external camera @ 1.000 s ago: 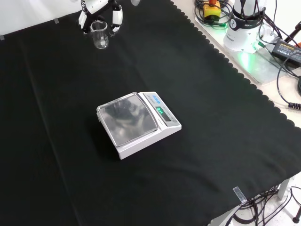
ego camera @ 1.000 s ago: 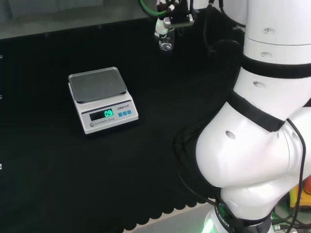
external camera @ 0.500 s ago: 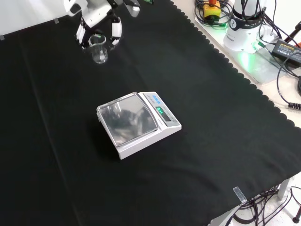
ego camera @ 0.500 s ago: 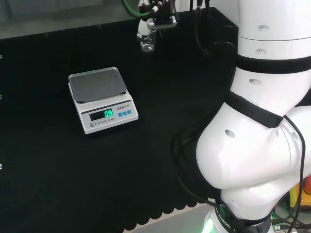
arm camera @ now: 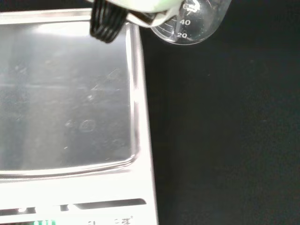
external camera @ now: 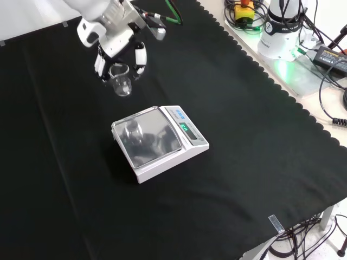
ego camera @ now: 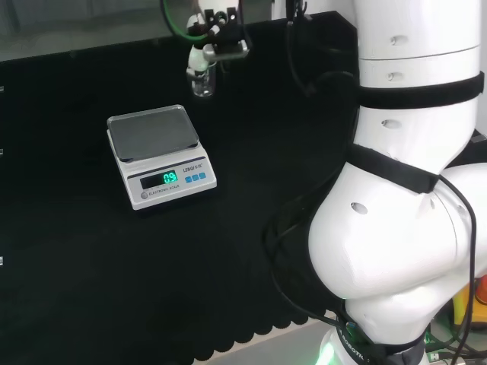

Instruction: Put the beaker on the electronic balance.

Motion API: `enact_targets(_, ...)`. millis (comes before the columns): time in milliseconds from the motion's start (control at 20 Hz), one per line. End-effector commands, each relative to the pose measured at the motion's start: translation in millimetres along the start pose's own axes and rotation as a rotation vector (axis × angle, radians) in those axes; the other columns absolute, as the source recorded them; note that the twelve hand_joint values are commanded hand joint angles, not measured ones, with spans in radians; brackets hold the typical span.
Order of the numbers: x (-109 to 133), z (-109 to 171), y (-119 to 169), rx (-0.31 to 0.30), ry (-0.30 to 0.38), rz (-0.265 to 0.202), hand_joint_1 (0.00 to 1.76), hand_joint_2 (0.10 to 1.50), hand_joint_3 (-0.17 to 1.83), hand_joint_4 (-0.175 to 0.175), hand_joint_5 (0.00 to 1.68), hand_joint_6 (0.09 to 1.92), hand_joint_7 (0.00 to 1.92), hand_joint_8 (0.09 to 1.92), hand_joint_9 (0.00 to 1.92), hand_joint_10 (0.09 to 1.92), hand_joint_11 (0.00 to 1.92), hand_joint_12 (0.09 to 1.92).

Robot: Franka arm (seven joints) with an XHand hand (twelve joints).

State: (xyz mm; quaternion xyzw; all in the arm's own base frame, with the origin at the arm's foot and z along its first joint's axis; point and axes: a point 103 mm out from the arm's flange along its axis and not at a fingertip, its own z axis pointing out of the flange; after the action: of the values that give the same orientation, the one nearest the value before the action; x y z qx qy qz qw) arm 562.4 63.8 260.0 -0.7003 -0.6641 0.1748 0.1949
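Observation:
A small clear glass beaker (external camera: 122,82) hangs in the air with the hand (external camera: 116,40) shut on it, fingers (external camera: 140,54) curled round its upper part. In the head view the beaker (ego camera: 202,78) and the hand (ego camera: 217,34) are above the cloth, to the upper right of the white electronic balance (ego camera: 160,153). The balance (external camera: 159,141) has a bare steel pan (external camera: 146,136) and a lit green display. In the wrist view the beaker's graduated wall (arm camera: 192,26) sits just beside the pan's (arm camera: 65,93) edge.
Black cloth (external camera: 244,162) covers the bench, with a scalloped edge at the front view's right. Beyond it stand the arm's base (external camera: 282,32), cables and a power brick (external camera: 331,54). The arm's big white links (ego camera: 403,190) stand at the head view's right.
The hand has carried the beaker to the left in the head view, lower in the front view, from the cloth's far side to close beside the balance. The balance has not moved.

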Motion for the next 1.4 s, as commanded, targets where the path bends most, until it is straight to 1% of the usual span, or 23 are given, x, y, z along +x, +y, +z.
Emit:
enact_targets(50,31.4,14.8,4.7,0.028,-0.025,-0.039,1.28,0.76,0.85,-0.171,0.65,0.92,0.64,0.95,1.01,0.63,1.17,0.77)
enact_targets(450,52.2,25.4,4.2,0.044,-0.034,-0.072,1.28,0.76,0.86,-0.172,0.65,0.92,0.64,0.95,1.01,0.63,1.17,0.77)
enact_targets(700,59.5,30.9,5.5,0.057,-0.041,-0.086,1.28,0.76,0.86,-0.173,0.65,0.92,0.64,0.95,1.01,0.63,1.18,0.77)
enact_targets(1050,69.8,37.5,9.7,0.064,-0.061,-0.088,1.28,0.76,0.86,-0.174,0.65,0.92,0.64,0.95,1.01,0.63,1.18,0.77)
enact_targets(1250,72.9,40.0,12.0,0.047,-0.061,-0.081,1.28,0.75,0.86,-0.174,0.65,0.92,0.64,0.95,1.01,0.63,1.18,0.77)
enact_targets(1400,85.3,45.1,16.3,0.035,-0.074,-0.072,1.28,0.76,0.86,-0.174,0.65,0.92,0.64,0.95,1.01,0.63,1.18,0.77)
